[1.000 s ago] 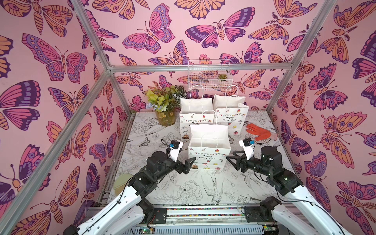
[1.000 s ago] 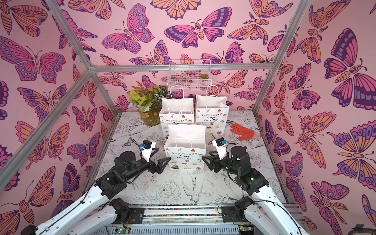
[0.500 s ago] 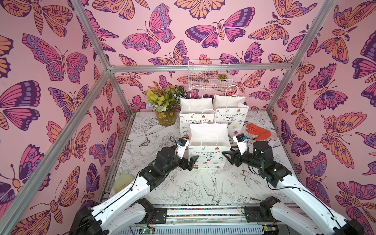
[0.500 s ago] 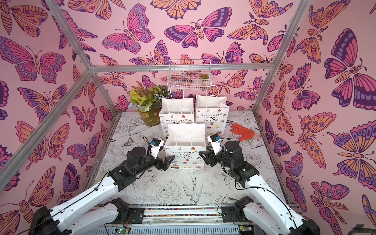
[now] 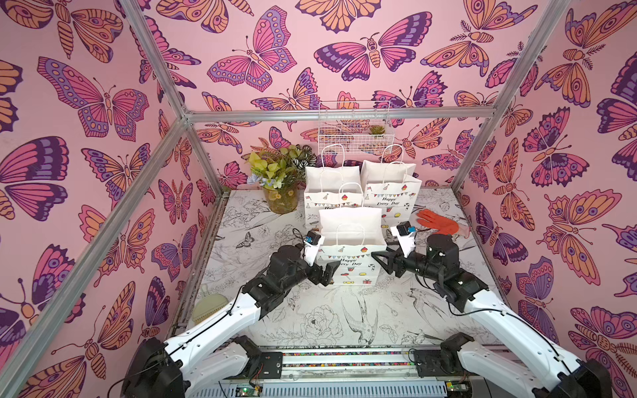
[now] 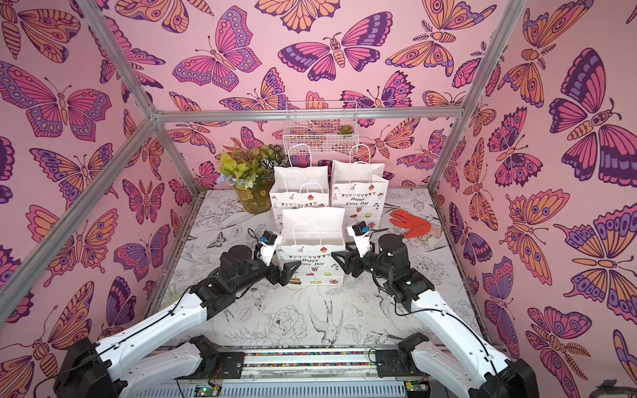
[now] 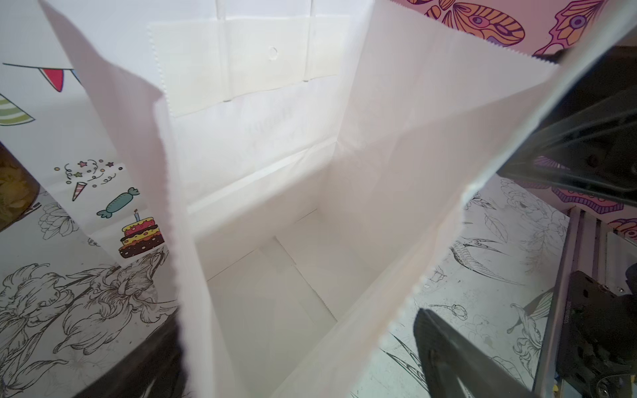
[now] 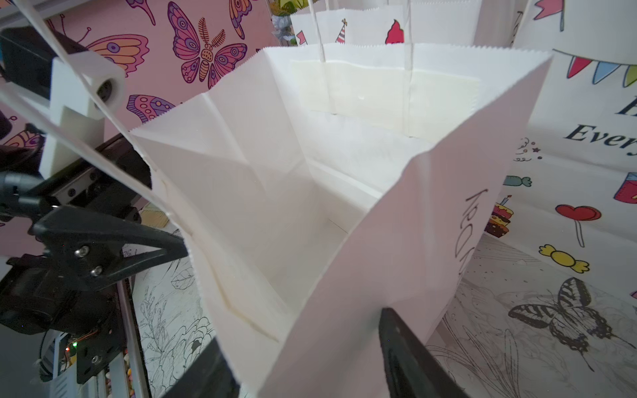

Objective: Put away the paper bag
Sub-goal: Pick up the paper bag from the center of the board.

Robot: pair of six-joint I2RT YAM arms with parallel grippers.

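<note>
Butterfly wallpaper rings a table [image 5: 296, 320] printed with ink-line flowers and birds. Your paper bag [image 5: 350, 256] stands upright and open at frame centre in both top views, just ahead of two matching bags [image 5: 391, 193]; the wrist views show it empty. Left gripper [image 5: 327, 263] and right gripper [image 5: 379, 255] flank it, each with fingers spread astride a narrow side; whether the pads touch paper, you cannot tell. Expect it to be light, thin and easily creased or tipped. Squeeze the folded sides gently near the rim, or take the handle [image 5: 350, 237].
</note>
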